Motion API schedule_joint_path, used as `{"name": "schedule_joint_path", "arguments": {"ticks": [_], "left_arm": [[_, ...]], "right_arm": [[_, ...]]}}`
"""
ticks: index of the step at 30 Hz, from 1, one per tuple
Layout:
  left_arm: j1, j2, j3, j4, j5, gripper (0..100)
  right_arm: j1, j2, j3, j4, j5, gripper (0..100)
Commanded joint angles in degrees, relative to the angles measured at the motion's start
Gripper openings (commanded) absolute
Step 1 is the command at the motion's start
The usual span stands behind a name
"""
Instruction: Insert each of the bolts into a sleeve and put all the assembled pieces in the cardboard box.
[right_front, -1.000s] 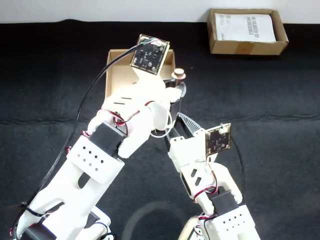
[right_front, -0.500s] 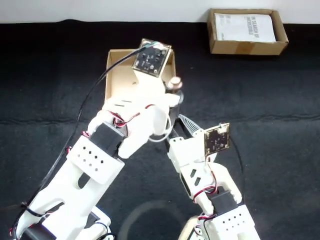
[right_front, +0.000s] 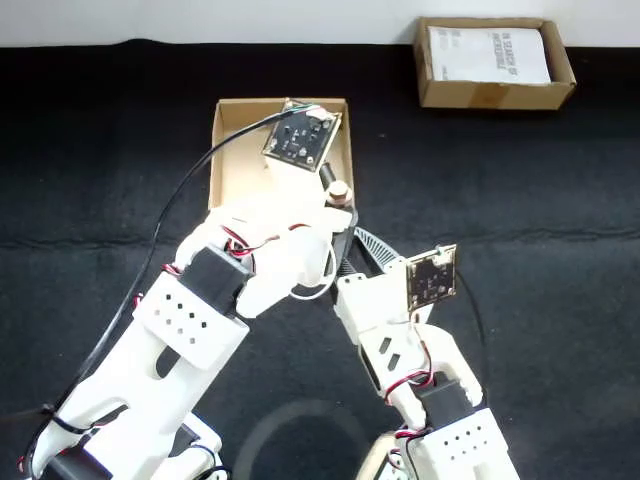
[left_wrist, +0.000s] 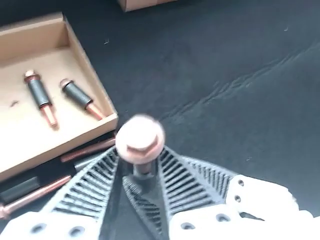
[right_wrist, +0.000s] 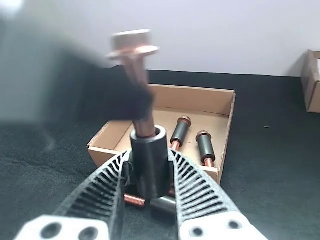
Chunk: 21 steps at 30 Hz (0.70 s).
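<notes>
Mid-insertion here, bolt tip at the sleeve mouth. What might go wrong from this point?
1. The bolt in the left gripper looks tilted relative to the upright sleeve held by the right gripper; pushed down, it may bind on the rim or twist the sleeve in its grip.
2. Loose bolts lie on the table just below, beside the cardboard box; a dropped piece could land among them.
</notes>
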<state>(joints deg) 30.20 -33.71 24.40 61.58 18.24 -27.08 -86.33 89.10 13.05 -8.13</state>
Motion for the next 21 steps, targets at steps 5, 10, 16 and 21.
{"name": "schedule_joint_path", "arguments": {"ticks": [5,10,16,21], "left_arm": [[-0.13,-0.92,-0.84,7.47,0.53,35],[-0.13,-0.92,-5.14,13.27,0.18,35],[-0.13,-0.92,-15.43,22.68,0.09,35],[-0.13,-0.92,-30.55,33.14,0.09,35]], "right_arm": [[2.51,-0.92,-0.92,-1.36,-0.62,0.7],[2.51,-0.75,-0.92,-1.36,-0.62,0.7],[2.51,-0.66,-0.92,-1.36,-0.62,0.7],[2.51,-0.66,-0.92,-1.27,-0.44,0.7]]}}
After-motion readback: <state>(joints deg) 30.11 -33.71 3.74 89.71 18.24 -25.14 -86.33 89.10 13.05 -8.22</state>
